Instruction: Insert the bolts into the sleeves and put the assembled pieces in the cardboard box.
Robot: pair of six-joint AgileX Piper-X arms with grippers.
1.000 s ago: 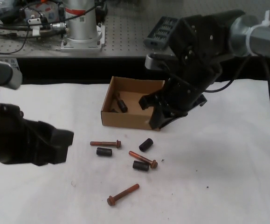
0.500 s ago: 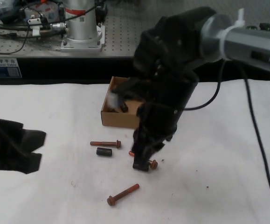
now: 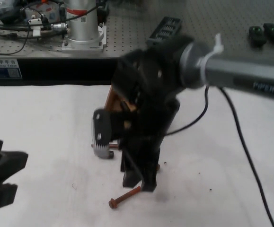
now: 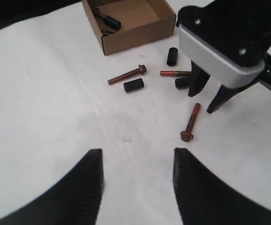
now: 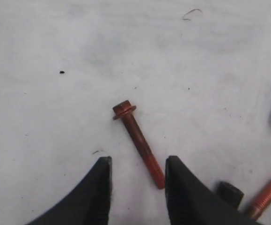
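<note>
In the right wrist view a copper bolt (image 5: 136, 136) lies on the white cloth, its threaded end between the fingers of my open right gripper (image 5: 139, 160). From the high view this gripper (image 3: 140, 182) points down just beyond the nearest bolt (image 3: 125, 197). The left wrist view shows three loose bolts (image 4: 127, 75) (image 4: 175, 73) (image 4: 190, 123) and three black sleeves (image 4: 133, 85) (image 4: 172, 56) (image 4: 182, 83). The cardboard box (image 4: 135, 40) behind them holds an assembled piece (image 4: 106, 18). My left gripper (image 4: 137, 152) hangs open over bare cloth, well short of the parts.
The right arm hides most of the cardboard box (image 3: 110, 99) in the high view. A perforated metal bench with a silver post (image 3: 82, 23) and cables runs along the back. White cloth spreads out on both sides of the parts.
The right arm has swung from beside the box toward the near side and come down over the nearest bolt. The left gripper has pulled back toward the near left corner.
</note>
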